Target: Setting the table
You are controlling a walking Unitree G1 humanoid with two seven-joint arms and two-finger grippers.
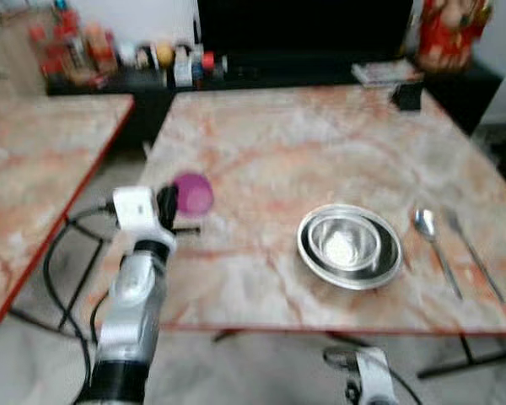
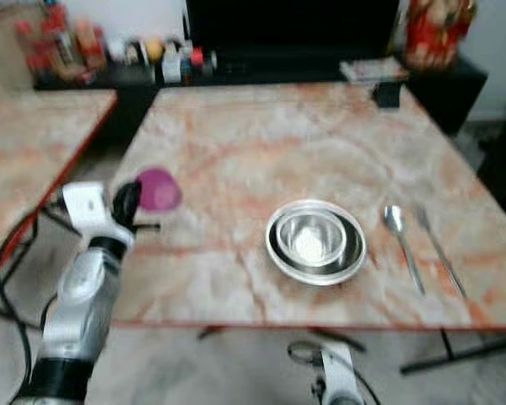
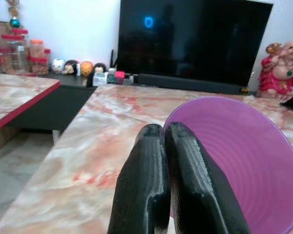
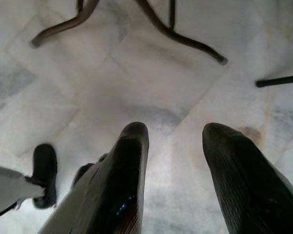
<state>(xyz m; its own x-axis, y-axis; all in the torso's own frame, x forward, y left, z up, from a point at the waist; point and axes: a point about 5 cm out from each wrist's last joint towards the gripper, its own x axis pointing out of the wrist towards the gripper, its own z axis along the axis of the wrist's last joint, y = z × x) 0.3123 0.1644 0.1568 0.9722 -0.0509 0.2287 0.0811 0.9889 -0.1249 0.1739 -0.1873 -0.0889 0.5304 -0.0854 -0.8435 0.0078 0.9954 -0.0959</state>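
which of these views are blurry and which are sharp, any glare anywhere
Both eye views are motion-blurred: the nested steel bowls, spoon and purple plastic cup look soft-edged. The left wrist view is sharp on the cup and the left gripper, with a small blue reflection on the dark TV screen. The right wrist view shows the right gripper fairly clearly over evenly lit floor.

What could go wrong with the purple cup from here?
The left end effector pinches only the rim of the purple cup, so the cup may twist or slip. It is over the table's left side, so a drop could send it to the tabletop. The head views are blurred, so placement beside the bowl may be misjudged.
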